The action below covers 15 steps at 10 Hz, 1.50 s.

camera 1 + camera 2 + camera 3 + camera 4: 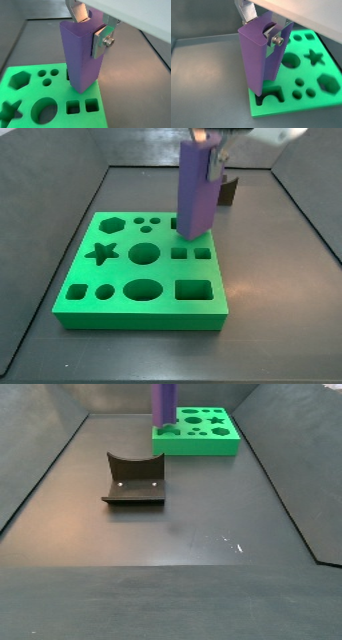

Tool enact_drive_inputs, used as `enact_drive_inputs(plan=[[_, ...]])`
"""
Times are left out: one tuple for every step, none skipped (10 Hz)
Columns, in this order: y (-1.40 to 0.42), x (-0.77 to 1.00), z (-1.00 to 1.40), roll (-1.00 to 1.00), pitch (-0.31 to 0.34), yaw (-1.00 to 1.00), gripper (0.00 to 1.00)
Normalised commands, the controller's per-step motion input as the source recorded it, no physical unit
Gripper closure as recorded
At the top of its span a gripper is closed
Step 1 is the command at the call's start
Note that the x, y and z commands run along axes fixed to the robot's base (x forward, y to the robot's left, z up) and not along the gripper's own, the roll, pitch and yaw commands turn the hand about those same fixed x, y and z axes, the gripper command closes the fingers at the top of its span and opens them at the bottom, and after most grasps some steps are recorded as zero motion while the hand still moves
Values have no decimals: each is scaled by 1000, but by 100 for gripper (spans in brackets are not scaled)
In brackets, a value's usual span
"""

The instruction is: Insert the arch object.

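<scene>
The tall purple arch object hangs upright in the clamped gripper over the green cutout board; keep it vertical, align with the arch slot, descend slowly.

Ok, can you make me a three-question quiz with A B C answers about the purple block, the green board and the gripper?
1. Where is the lower end of the arch object?
A. at the arch-shaped hole in the green board
B. on the grey floor
C. on the fixture

2. What colour is the board?
A. red
B. green
C. yellow

3. What is the gripper doing?
A. hanging open
B. shut on the fixture
C. shut on the arch object

Answers:
1 A, a wrist view shows its lower end at the arch cutout by the board's edge.
2 B, bright green in every view.
3 C, the silver fingers press its upper sides.
</scene>
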Motion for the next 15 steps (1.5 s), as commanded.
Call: enact_drive_inputs(plan=[[89,206,-74,-120,-114,-891,100],[37,251,26,-249,-100,-814,100],[17,286,166,-360,-104,-734,100],[71,211,166,-324,-91,-677,100],[151,49,120,-279,-51,-600,100],[309,-31,23,-123,0,-543,100],[374,-260,-111,0,0,-577,100],[343,-331,-186,0,-26,-606,100],[283,-389,-214,7,-34,-651,100],[134,-491,0,-111,-74,-577,100],[51,-377,0,-206,-144,-391,100],[0,-297,0,-121,-117,-423,100],[0,-97,-9,-134,-90,-451,100],[-26,-91,0,-143,-96,-580,100],[0,-120,-54,-126,-106,-589,100]])
